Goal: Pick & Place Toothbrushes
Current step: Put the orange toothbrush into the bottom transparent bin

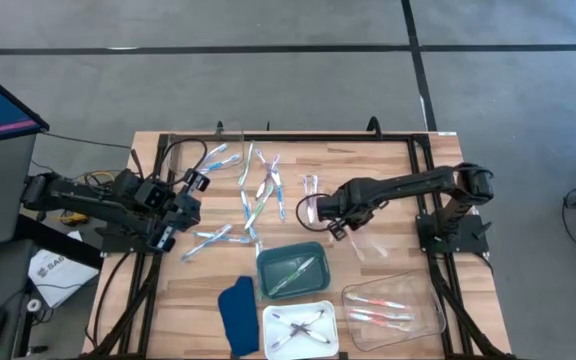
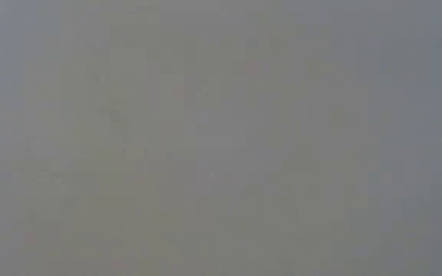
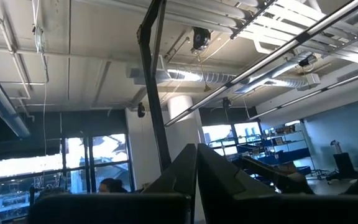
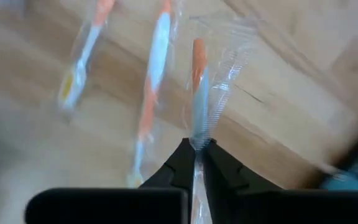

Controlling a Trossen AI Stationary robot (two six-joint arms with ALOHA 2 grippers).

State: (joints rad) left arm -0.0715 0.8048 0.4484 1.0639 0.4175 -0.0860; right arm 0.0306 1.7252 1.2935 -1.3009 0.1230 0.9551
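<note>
Several toothbrushes (image 1: 253, 190) in clear wrappers lie scattered on the wooden table (image 1: 388, 170), at its middle and far left. My right gripper (image 1: 357, 219) points down over the table's middle, shut on a pink-orange toothbrush (image 4: 197, 93). Two more toothbrushes (image 4: 153, 81) lie on the wood beside it. My left gripper (image 1: 190, 192) waits shut at the table's left edge and is tipped upward, so its wrist view shows the left gripper (image 3: 196, 171) against the ceiling. The low view shows only grey. My right gripper pinches the wrapped pink-orange toothbrush near its middle (image 4: 197, 138) between its two fingertips, coming from above and pointing down. The handle runs on past the fingertips in line with them. Whether either end touches the table I cannot tell.
Near the front edge stand a green tray (image 1: 268, 262) with green toothbrushes, a white tray (image 1: 271, 320) with greyish ones and a clear tray (image 1: 423, 290) with pink-orange ones. A dark blue cloth (image 1: 236, 315) lies left of the white tray. Bare wood lies right of my right gripper.
</note>
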